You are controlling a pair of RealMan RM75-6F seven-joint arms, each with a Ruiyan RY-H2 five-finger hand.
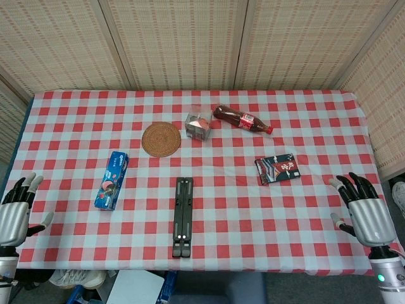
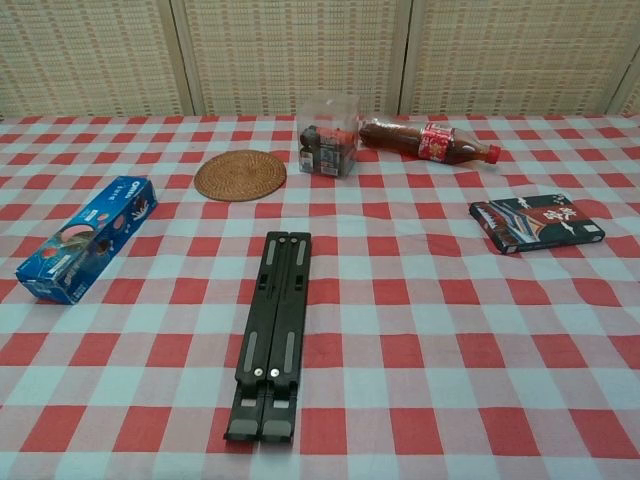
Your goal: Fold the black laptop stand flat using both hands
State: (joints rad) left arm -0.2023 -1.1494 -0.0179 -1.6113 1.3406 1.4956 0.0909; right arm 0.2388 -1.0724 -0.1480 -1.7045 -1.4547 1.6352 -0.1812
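A red-and-white checked tablecloth carries a black laptop stand, a blue biscuit box, a tan woven coaster, a red-labelled dark cola bottle — and a black-and-red packet — between silver-and-black hands.

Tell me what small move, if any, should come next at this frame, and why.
Probably none beyond resting the arms. The black laptop stand lies flat and closed on the checked tablecloth, its two bars side by side. The left hand and right hand sit at the table's outer edges, fingers spread, holding nothing. The folding looks done, so I would let both hands settle there.
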